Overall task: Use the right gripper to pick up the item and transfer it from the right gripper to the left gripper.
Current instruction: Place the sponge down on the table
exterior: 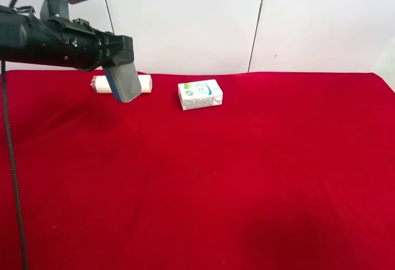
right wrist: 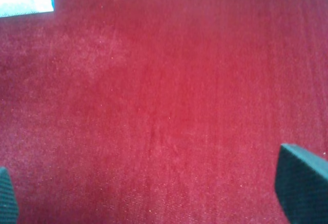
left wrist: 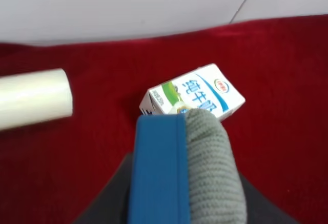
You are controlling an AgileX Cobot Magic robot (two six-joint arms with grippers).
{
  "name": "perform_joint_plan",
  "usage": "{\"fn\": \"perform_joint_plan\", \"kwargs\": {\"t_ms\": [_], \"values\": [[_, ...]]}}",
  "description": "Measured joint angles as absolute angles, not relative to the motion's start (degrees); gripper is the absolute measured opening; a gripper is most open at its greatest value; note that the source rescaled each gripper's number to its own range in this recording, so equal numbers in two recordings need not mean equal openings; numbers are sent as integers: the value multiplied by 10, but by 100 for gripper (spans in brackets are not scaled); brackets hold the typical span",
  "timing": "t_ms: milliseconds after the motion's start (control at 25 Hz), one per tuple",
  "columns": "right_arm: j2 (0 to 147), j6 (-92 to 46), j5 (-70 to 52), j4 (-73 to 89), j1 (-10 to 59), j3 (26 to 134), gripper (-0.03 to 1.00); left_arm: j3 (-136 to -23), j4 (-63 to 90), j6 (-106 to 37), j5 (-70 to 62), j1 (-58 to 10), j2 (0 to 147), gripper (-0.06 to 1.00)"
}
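The left gripper (exterior: 118, 60) is pressed together on the item (exterior: 125, 86), which is held by one end, with the blue base toward one jaw and the grey felt toward the other (best seen in the left wrist view). Its long axis runs out from the jaws and slants down, clear of the red cloth (exterior: 259, 177). The cream cylinder (exterior: 145, 83) is seen behind it and the carton (exterior: 200, 94) near. The right gripper (right wrist: 154, 196) is spread and empty over bare cloth, so the handover is judged done.

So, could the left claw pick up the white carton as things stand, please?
Probably not: the left claw is shut on the item, so it has no free grip, though the carton itself lies unobstructed.
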State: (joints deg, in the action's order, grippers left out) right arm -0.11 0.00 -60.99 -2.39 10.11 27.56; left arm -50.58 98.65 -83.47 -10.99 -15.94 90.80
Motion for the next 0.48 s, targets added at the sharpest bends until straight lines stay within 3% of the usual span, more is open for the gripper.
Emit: {"fn": "perform_joint_plan", "kwargs": {"t_ms": [480], "values": [[-1,0,-610,-24,101,276,100,-580,975,-808,-223,-124,1065,1]]}}
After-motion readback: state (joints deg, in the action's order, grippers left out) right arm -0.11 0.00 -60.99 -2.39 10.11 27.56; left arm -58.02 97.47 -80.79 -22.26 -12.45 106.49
